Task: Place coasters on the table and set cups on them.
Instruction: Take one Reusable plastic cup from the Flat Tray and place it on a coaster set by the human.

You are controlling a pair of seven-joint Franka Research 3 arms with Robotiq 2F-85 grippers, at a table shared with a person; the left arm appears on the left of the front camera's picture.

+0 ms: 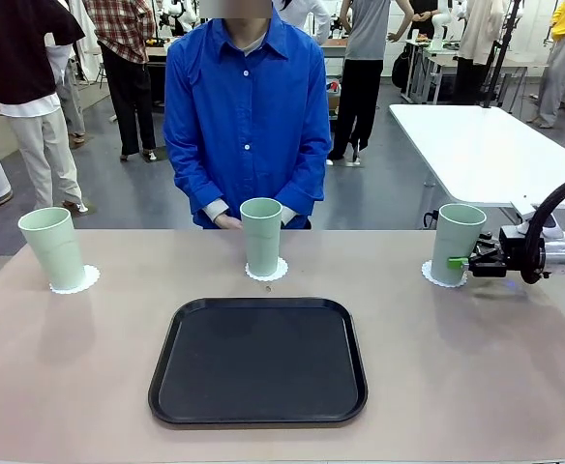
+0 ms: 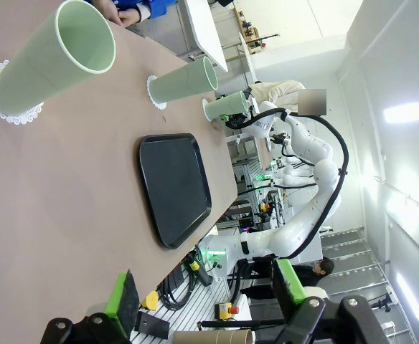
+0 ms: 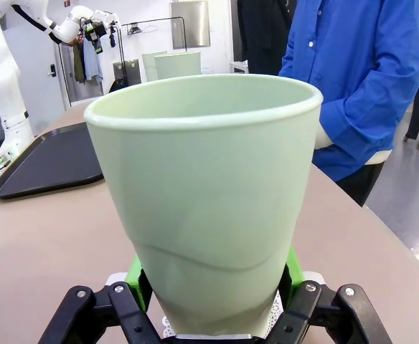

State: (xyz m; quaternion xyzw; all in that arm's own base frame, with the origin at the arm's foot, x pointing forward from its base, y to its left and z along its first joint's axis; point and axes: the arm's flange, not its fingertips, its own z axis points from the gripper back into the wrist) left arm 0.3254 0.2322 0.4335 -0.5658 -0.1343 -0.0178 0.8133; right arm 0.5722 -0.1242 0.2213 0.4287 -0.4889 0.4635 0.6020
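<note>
Three mint-green cups stand on the tan table [image 1: 89,367], each on a white lacy coaster. The left cup [image 1: 52,246] rests on its coaster [image 1: 77,281], the middle cup [image 1: 261,235] on its coaster [image 1: 279,271] in front of the person. My right gripper [image 1: 463,261] is shut on the right cup [image 1: 457,237] low down, over its coaster [image 1: 429,273]. In the right wrist view the green pads [image 3: 138,275] dent the wall of this cup [image 3: 209,179]. My left gripper [image 2: 206,290] is open and empty, well away from the left cup [image 2: 59,57].
A black tray [image 1: 258,360] lies at the table's near middle with nothing on it. A person in a blue shirt [image 1: 247,106] stands at the far edge, hands behind the middle cup. A white table [image 1: 476,145] stands at the back right.
</note>
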